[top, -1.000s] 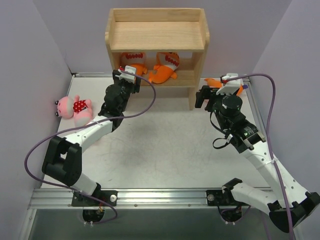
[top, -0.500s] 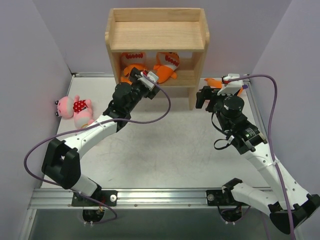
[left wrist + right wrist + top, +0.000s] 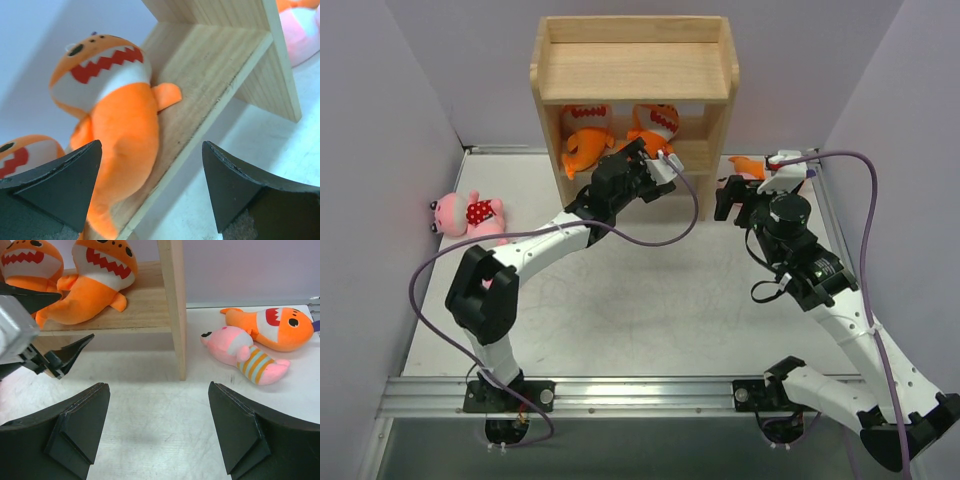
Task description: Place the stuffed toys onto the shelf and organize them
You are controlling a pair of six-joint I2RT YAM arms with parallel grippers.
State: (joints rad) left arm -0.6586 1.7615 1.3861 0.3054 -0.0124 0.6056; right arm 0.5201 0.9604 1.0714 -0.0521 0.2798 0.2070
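While wide apart, left gripper (image 3: 151, 145) before orange, white-toothed plush fish (image 3: 120, 115) on shelf (image 3: 215, 60).

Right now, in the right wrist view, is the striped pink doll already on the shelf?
No: the striped pink doll lies on the table, outside the shelf, beside an orange fish.

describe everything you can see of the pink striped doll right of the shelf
The pink striped doll is soft plush: pale pink head with a dark mark on the face, outfit banded orange, yellow and teal. It lies on its side on the white table, head toward the shelf post, pressed against the orange fish toy behind it.
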